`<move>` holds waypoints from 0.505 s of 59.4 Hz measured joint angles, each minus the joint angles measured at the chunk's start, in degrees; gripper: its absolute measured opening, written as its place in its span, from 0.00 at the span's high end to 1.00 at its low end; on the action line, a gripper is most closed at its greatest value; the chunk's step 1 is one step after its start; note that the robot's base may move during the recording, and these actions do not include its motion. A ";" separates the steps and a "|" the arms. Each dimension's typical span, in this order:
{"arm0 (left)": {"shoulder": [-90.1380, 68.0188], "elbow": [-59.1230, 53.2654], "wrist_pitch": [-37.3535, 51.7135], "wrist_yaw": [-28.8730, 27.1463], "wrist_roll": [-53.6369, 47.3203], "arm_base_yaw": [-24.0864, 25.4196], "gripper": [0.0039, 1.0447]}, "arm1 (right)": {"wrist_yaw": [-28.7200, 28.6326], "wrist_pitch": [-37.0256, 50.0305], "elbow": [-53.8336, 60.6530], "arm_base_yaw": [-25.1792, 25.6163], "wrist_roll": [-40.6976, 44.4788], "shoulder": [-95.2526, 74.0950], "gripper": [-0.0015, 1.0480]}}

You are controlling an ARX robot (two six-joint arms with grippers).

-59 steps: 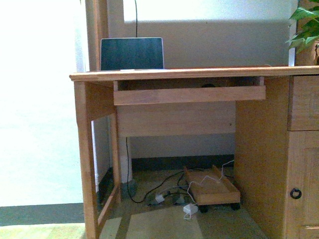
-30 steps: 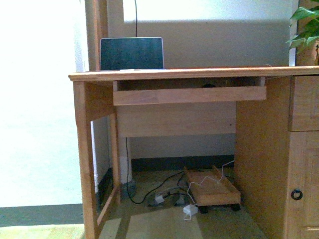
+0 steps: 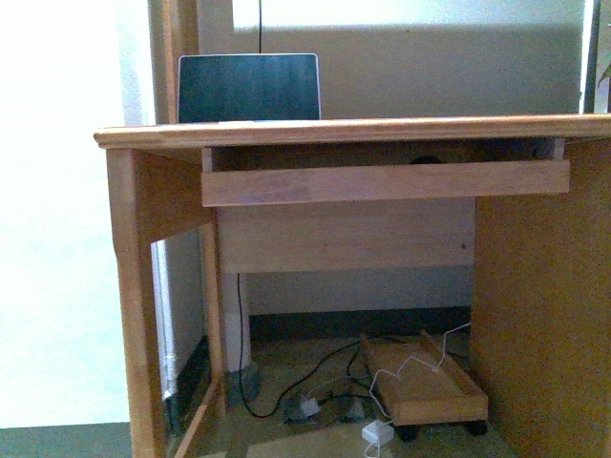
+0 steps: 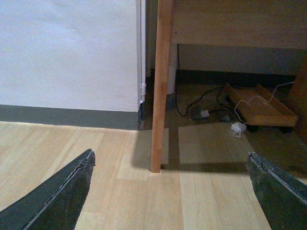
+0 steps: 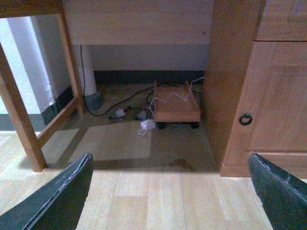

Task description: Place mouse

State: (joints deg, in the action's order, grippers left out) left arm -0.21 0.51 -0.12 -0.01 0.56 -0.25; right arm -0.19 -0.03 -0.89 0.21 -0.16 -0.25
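In the front view a small dark domed shape, the mouse (image 3: 427,159), peeks over the front rail of the pull-out keyboard tray (image 3: 382,182) under the wooden desk top (image 3: 353,130); most of it is hidden. Neither arm shows in the front view. My left gripper (image 4: 169,154) is open and empty, low over the wood floor beside the desk's left leg (image 4: 159,86). My right gripper (image 5: 169,155) is open and empty, low over the floor facing the desk's kneehole. The mouse shows in neither wrist view.
A laptop (image 3: 248,88) stands open on the desk's back left. Under the desk lie a wheeled wooden tray (image 3: 425,382), cables and a white adapter (image 3: 377,434). A cabinet door with a ring pull (image 5: 245,119) stands at the right.
The front view has drawn closer to the desk, which now looks larger. The plant and the right-hand drawers have slid out of view.
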 joint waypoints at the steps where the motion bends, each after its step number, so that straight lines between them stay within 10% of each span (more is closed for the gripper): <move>1: 0.00 0.00 0.00 0.00 0.00 0.00 0.07 | 0.00 0.00 0.00 0.00 0.00 0.00 0.07; 30: -0.02 0.00 0.00 0.00 0.00 0.00 0.07 | 0.02 0.00 0.00 0.00 0.00 0.00 0.07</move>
State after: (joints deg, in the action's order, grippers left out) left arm -0.23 0.51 -0.12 -0.01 0.56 -0.25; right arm -0.16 -0.03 -0.89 0.21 -0.16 -0.25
